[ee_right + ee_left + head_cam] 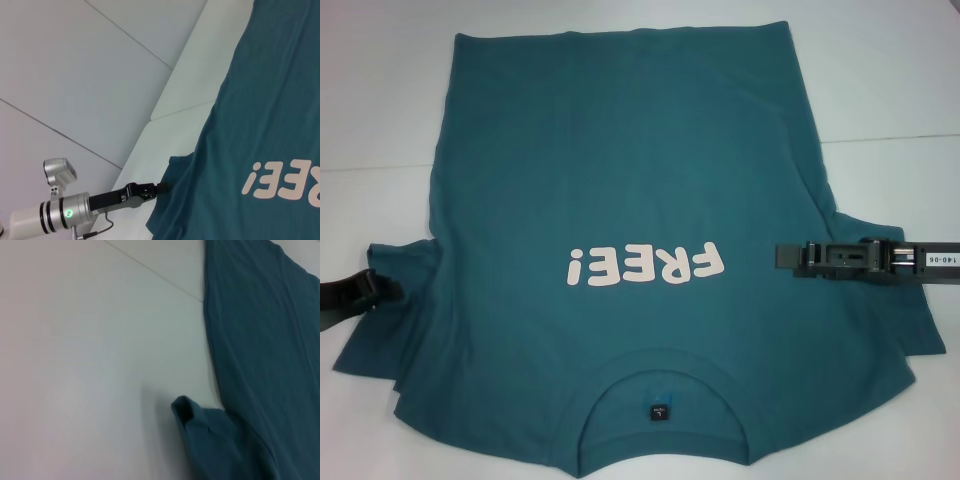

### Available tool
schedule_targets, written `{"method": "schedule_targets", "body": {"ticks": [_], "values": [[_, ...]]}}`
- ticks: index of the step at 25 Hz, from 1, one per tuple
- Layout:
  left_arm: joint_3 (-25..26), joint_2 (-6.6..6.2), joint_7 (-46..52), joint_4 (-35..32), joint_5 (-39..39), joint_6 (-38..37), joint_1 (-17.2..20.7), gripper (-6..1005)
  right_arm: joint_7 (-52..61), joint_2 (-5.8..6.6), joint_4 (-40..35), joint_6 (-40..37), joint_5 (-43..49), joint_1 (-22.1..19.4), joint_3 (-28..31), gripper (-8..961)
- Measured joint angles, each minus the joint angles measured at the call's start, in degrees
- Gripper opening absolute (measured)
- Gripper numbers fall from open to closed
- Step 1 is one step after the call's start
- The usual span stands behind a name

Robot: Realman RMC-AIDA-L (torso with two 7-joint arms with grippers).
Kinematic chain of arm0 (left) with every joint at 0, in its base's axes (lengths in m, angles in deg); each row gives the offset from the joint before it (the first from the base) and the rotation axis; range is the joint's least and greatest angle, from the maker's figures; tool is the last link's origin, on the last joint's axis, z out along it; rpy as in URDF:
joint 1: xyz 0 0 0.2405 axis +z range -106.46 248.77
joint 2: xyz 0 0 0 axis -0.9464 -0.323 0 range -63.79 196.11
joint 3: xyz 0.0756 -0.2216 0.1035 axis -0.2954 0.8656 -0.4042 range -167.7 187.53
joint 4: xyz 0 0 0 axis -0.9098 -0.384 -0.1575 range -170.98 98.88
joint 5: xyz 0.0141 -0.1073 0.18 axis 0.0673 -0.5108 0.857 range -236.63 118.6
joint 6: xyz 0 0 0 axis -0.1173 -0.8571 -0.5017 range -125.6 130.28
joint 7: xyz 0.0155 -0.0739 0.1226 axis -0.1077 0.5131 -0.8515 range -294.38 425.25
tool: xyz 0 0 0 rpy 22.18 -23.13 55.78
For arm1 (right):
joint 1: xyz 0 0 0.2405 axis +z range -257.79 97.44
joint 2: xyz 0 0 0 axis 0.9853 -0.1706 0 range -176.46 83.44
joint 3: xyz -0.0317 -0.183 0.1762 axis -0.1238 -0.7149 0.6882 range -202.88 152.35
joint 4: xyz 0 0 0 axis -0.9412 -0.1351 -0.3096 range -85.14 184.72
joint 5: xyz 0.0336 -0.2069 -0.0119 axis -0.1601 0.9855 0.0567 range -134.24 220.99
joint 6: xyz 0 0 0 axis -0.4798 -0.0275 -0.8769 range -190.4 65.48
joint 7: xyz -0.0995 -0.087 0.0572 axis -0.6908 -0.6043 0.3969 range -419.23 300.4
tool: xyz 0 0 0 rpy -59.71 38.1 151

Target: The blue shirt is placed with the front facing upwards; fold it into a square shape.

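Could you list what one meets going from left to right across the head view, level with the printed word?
Left gripper at the shirt's left sleeve → blue shirt → pale "FREE!" print on the chest → right gripper reaching in over the shirt's right side.

the blue shirt point(620, 180) is teal with a pale pink "free!" print point(645, 266); the table point(380, 100) is white.

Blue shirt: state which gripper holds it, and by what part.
The left gripper sits at the blue shirt's left sleeve edge; the right gripper lies over its right side. No grip can be confirmed.
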Motion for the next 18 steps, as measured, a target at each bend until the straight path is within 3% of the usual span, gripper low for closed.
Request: {"method": "schedule_targets", "body": {"ticks": [8,14,18], "values": [[0.1,0.01,0.0,-0.1,-0.1,-0.1,0.0,40,0.0,0.00,0.0,0.0,-0.1,-0.2,0.0,867],[0.3,0.10,-1.1,-2.6,-2.7,-2.5,0.5,42,0.0,0.00,0.0,0.2,-0.1,-0.2,0.0,867],[0.1,-0.55,-0.9,-3.3,-2.2,-2.8,0.1,43,-0.1,0.00,0.0,0.2,-0.1,-0.2,0.0,867]]}}
